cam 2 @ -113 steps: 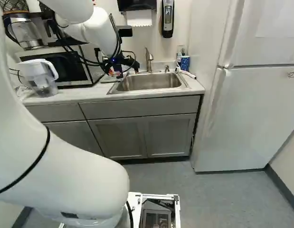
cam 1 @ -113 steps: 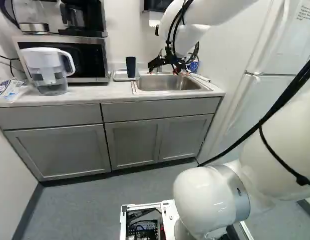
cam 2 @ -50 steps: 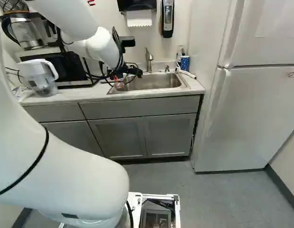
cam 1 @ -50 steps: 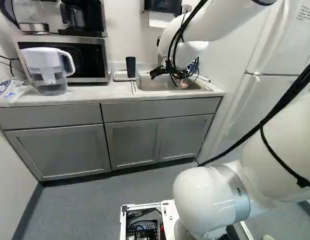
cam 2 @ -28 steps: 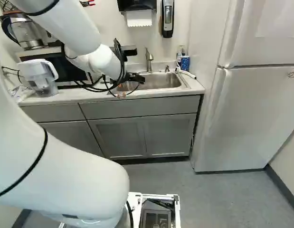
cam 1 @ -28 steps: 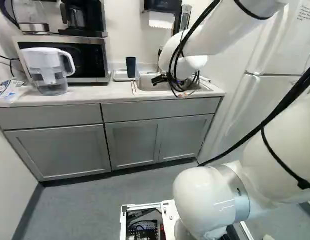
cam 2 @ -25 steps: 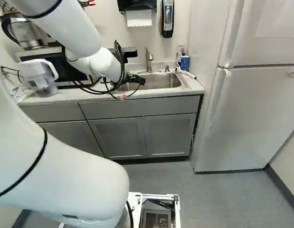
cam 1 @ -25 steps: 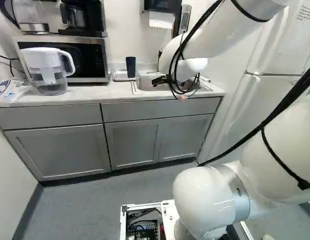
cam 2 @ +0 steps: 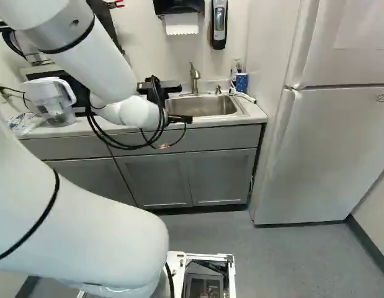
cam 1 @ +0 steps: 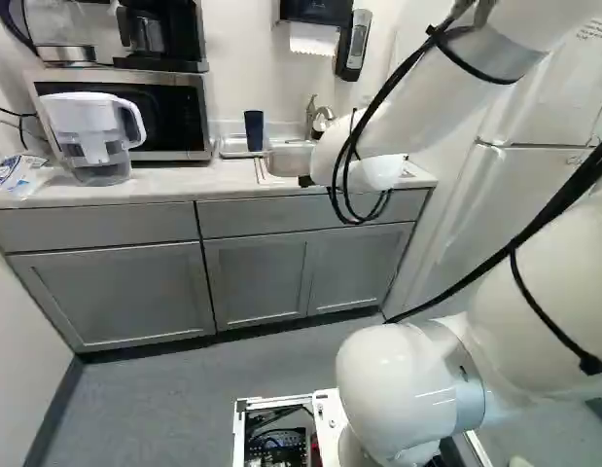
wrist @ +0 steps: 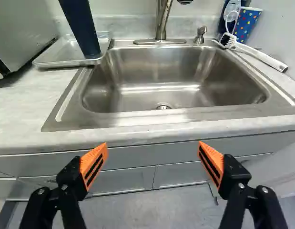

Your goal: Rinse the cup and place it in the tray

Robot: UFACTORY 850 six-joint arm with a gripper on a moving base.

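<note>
**Dark Blue Cup (wrist: 80,27) Upright in Tray (wrist: 68,51), Ahead and Left of Open Gripper (wrist: 153,145)**

Two orange pads (wrist: 94,165) stand wide apart with nothing between them, at the near side of the counter (wrist: 28,107), as the lone white arm (cam 2: 102,59) reaches toward the sink (wrist: 161,90). The sink lies straight ahead of the gripper, the faucet (wrist: 163,21) beyond it. Past the near left corner of the basin, the cup stands on the tray's sink-side end, its long axis vertical, well apart from the fingers.

That leftward offset looks decisive: any further grasp would call for a forward and sideways reach, with the fingers kept on either side of the upright body. A low sweep could tip it. The placing appears done, so backing clear seems the likelier move; whether the cup is rinsed, an onlooker cannot tell.
</note>
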